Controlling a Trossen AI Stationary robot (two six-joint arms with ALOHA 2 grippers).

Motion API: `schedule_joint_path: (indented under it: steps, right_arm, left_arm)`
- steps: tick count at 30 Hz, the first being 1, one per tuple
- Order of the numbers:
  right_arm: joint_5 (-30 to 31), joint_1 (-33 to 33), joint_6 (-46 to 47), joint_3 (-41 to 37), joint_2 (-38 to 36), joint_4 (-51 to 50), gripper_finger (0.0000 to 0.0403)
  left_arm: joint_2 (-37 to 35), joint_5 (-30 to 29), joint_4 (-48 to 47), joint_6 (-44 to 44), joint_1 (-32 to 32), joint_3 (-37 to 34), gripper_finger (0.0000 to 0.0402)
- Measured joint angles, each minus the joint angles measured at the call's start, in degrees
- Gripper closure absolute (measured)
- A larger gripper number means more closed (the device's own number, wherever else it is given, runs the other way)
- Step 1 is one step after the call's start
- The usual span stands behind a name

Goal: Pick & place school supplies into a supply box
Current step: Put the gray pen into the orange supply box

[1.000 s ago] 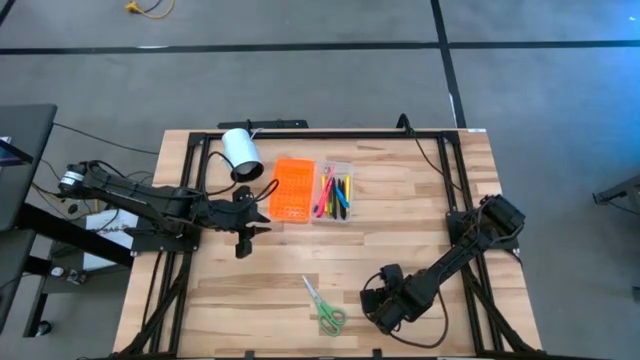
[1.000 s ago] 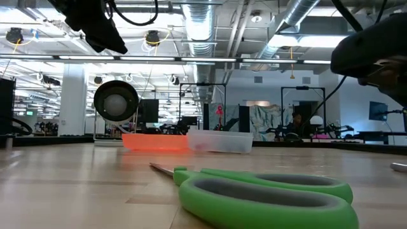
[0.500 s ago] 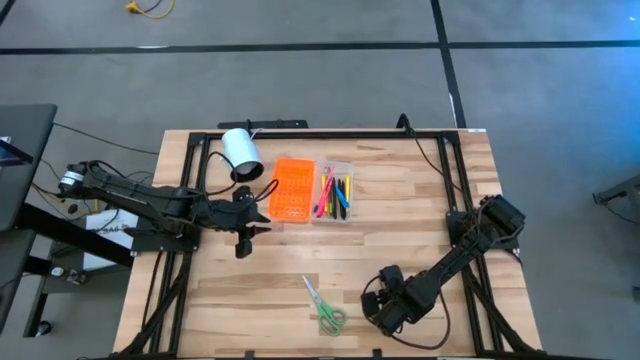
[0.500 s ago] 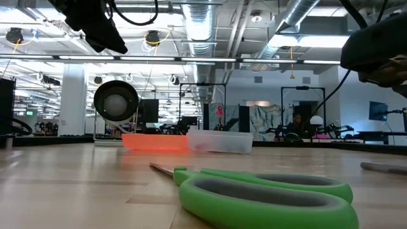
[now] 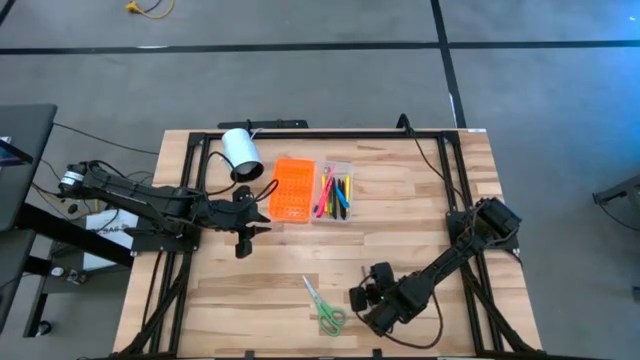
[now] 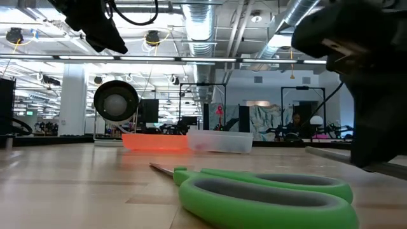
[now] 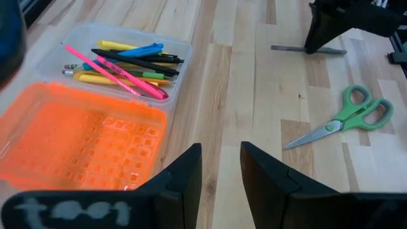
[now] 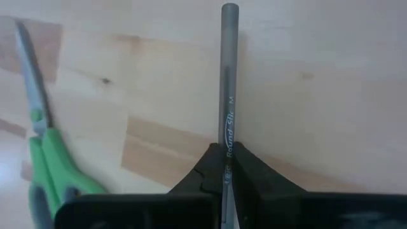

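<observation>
High view: the right gripper (image 5: 362, 288) is seen low over the near part of the wooden table (image 5: 400, 190), just beside the green-handled scissors (image 5: 322, 305). In the right wrist view its fingers (image 8: 210, 166) are pressed together on a grey pen (image 8: 227, 83), which is pinched near its middle and juts out on both sides above the boards; whether the far end rests on the wood cannot be told. The scissors are shown lying flat beside it, untouched, with blades closed. The left gripper (image 5: 243, 243) is held above the table, near the orange lid (image 5: 292, 189), and its fingers (image 7: 180, 178) are set a narrow gap apart with nothing between them. Lid and clear tray (image 5: 335, 192) are laid side by side, touching, toward the far edge. Inside the tray, yellow, pink, blue, green and black pens and pencils (image 7: 127, 63) are piled roughly lengthwise. A white cylinder (image 5: 241, 153) is seen on its side just beyond the lid, at the left.
</observation>
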Motion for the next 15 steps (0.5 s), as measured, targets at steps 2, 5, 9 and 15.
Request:
schedule_joint_path:
  steps: [2,5,9,15]
  right_arm:
    - [1.1,-0.2,-0.1,0.0,0.0,0.8,0.0401]
    - [1.9,-0.5,-1.3,0.0,0.0,2.0,0.0402]
    - [3.8,-1.1,-4.0,0.1,-0.1,3.9,0.0402]
    - [7.0,-1.8,-7.0,0.1,-0.2,6.6,0.0402]
  left_arm:
    - [0.0,-0.1,0.0,0.0,0.0,0.0,0.0306]
    - [0.0,-0.6,0.0,0.1,0.0,0.0,0.0306]
    - [0.0,-0.7,0.0,0.1,0.0,0.0,0.0306]
    - [0.0,-0.8,0.0,0.1,0.0,0.0,0.0306]
